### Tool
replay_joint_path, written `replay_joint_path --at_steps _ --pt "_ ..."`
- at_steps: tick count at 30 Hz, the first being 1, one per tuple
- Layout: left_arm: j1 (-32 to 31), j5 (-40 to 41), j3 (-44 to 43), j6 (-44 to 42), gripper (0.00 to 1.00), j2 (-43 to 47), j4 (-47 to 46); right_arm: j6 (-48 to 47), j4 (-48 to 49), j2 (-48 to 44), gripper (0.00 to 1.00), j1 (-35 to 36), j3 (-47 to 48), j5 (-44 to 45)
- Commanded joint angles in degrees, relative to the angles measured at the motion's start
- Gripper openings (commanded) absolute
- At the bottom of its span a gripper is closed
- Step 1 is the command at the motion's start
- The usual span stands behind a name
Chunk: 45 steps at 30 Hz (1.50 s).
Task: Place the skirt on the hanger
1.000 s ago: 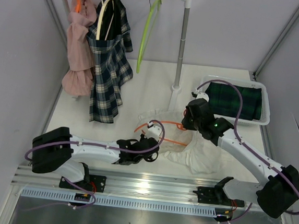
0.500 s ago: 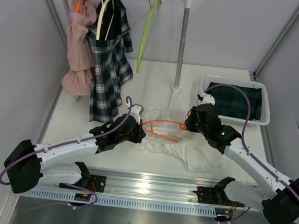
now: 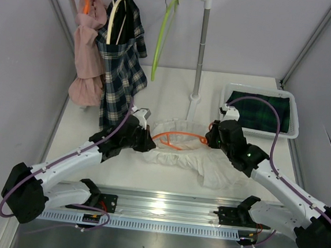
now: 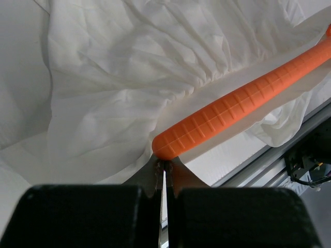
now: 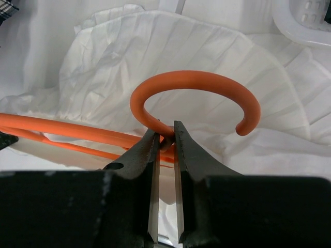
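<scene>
White skirt, thin crinkly pleated fabric, lies rumpled on desk, front-centre. Orange plastic hanger is held up inside its open waist. Its ribbed arm tip is just ahead of left fingers, pressed together. Right fingers clamp hanger at base of its round hook.

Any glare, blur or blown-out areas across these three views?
Top external: sharp overall, with a bright glare patch on the aluminium base rail. Left wrist: ribbed orange plastic hanger in focus, white pleated skirt very bright, though its folds are still readable. Right wrist: the hanger's hook is sharp; white plastic basket corner washed out, top right.
</scene>
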<state>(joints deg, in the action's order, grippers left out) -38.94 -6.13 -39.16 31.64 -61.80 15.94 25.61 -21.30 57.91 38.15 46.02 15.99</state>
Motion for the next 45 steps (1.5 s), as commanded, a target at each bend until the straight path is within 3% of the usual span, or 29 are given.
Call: replay_joint_path --at_steps 1,21,45 --pt "2.81 -1.78 -3.56 -1.84 0.00 1.07 2.25 -3.72 0.47 -1.40 0.00 1.48 -0.84 6.15" --pt "9.05 -5.73 -1.71 -3.78 0.00 -0.08 2.33 -3.63 0.30 -4.03 0.00 -0.62 -3.04 7.56" --pt "9.67 -7.94 -13.92 -7.11 0.00 1.07 11.56 -4.95 -0.15 -2.89 0.00 4.47 -0.32 15.47"
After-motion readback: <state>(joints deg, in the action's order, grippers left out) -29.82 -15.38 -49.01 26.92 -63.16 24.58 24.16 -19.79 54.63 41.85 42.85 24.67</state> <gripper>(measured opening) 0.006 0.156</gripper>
